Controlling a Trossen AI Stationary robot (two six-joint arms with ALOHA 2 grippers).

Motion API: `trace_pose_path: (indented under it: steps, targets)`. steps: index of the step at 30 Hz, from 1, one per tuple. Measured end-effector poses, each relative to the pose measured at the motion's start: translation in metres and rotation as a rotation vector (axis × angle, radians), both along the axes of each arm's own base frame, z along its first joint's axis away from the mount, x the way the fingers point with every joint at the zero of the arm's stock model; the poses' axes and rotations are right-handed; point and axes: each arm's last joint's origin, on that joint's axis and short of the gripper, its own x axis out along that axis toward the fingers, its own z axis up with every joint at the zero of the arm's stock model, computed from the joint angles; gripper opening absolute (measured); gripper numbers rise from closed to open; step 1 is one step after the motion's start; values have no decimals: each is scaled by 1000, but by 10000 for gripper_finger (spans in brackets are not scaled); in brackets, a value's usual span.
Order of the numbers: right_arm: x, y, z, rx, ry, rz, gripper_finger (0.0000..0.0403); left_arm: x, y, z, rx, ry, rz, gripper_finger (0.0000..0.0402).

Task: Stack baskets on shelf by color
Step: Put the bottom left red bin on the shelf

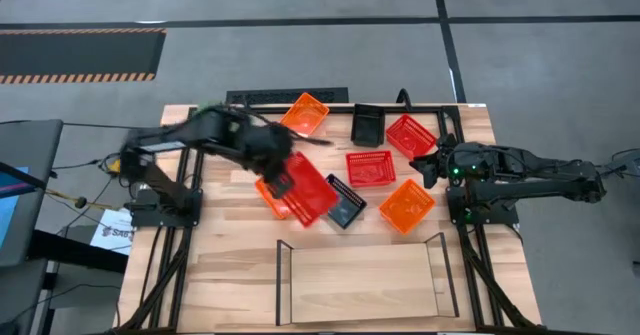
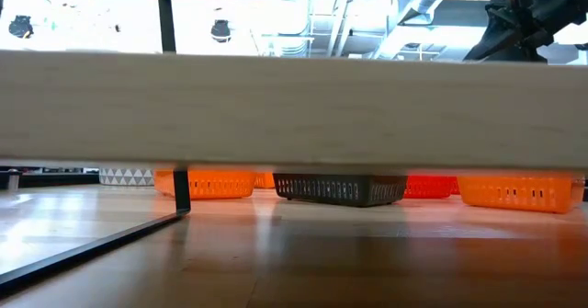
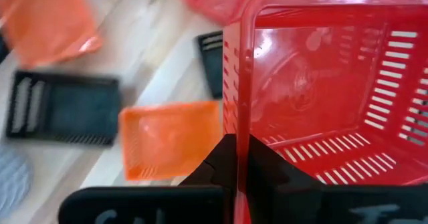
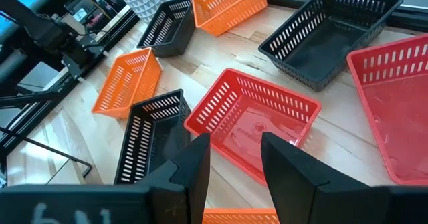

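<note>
Gripping the rim of a red basket (image 1: 308, 187), your left gripper (image 1: 281, 180) is holding it lifted and tilted above the middle of the table (image 1: 225, 250); in the left wrist view its fingers (image 3: 231, 164) are clamping shut on the basket's wall. Nearest you, the shelf (image 1: 360, 280) is sitting at the front edge of the table with its light board bare. Just behind the shelf, an orange basket (image 1: 407, 205) and a black basket (image 1: 346, 202) are lying close together, and another orange basket (image 1: 272, 197) is peeking out from under the lifted red one. Farther back, a second red basket (image 1: 370, 168) is resting flat at the centre. Your right gripper (image 1: 434, 165) is hovering just to the right of it, fingers (image 4: 194, 167) standing open and holding nothing. Farthest away, along the back edge, an orange basket (image 1: 306, 112), a black basket (image 1: 368, 125) and a third red basket (image 1: 411, 135) are lying in a loose row. From table height, the shelf board is crossing the middle of the picture, with baskets showing beneath it.
</note>
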Motion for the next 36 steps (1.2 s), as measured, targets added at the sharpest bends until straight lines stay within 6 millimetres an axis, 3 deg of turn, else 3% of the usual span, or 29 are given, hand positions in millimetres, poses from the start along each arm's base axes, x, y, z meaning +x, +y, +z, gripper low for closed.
trace_pose_path:
  steps: [9,14,18,26,36]
  targets:
    - [-9,-2,-10,53,91,-134,159,99,-31,-35,49,-38,-210,0]
    - [-11,-2,-10,54,85,-156,159,136,-39,-61,1,-160,-240,0]
    - [-12,-2,-10,52,83,-159,159,159,-45,-89,-11,-158,-267,0]
    - [-12,-2,-10,47,78,-159,159,188,-69,-131,-71,-168,-407,0]
    - [-12,-2,-10,45,90,-157,159,200,-85,-173,-193,-88,-558,0]
